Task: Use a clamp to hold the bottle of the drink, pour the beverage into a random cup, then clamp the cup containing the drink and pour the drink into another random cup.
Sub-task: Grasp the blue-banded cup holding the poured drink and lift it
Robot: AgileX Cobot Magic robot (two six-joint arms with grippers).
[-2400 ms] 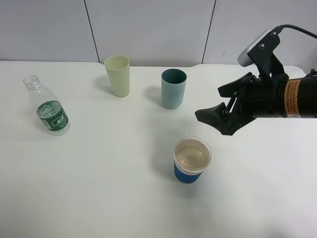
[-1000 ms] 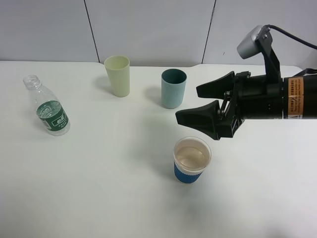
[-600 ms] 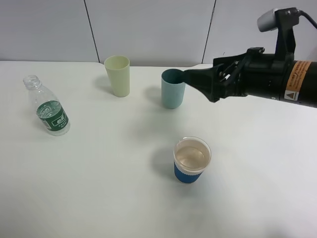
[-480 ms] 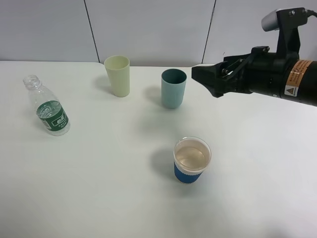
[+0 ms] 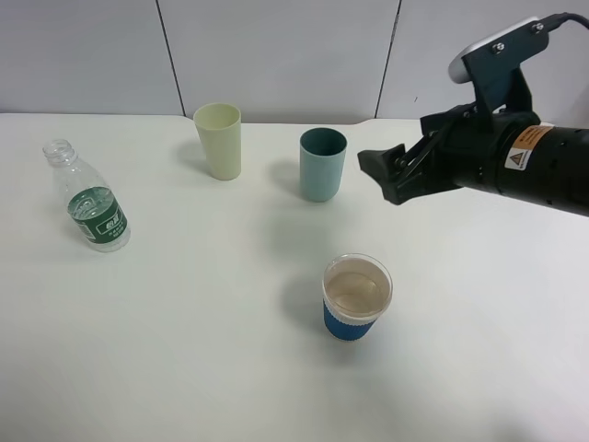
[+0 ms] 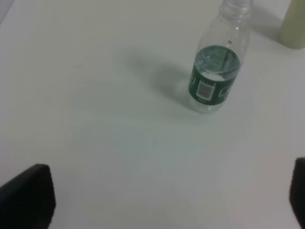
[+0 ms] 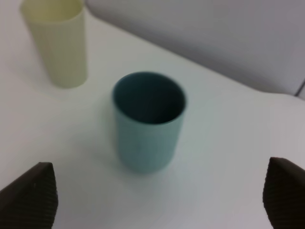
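Note:
The short paper cup (image 5: 357, 296), with a blue sleeve and white band, stands alone at the middle front with clear beverage (image 5: 356, 292) in it. The teal tumbler (image 5: 323, 164) (image 7: 148, 121) stands behind it. My right gripper (image 5: 377, 175) (image 7: 157, 193) hovers just right of that tumbler, above the table and behind the paper cup, open and empty. The uncapped, green-labelled bottle (image 5: 87, 196) (image 6: 217, 76) stands upright at the far left. My left gripper (image 6: 164, 193) is open and empty, a short way off from the bottle; it does not show in the exterior view.
A pale yellow-green tumbler (image 5: 218, 140) (image 7: 56, 43) stands left of the teal one, near the back of the white table (image 5: 202, 350). A grey panelled wall runs behind the table's rear edge.
The right gripper rose from just over the paper cup, swung back up to the teal tumbler's rim, then drew off to its right and dipped. Its jaws have widened. The cups and bottle stayed put.

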